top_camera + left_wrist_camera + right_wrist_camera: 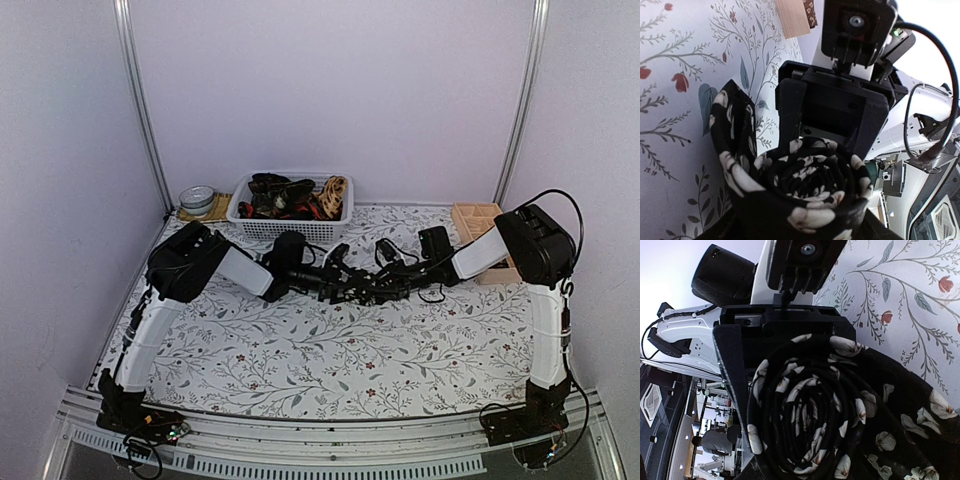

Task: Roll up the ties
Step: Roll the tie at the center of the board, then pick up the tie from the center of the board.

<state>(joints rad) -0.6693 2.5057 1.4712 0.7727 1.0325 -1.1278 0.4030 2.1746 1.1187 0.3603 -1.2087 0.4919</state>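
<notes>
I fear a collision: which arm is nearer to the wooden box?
Right. The right arm passes just in front of the box; the left arm is far to its left.

The right gripper [829, 147] is black. The tie [805, 405] in it is black with pale flowers. The cloth [300, 350] under it is white with grey leaves and red flowers.
</notes>
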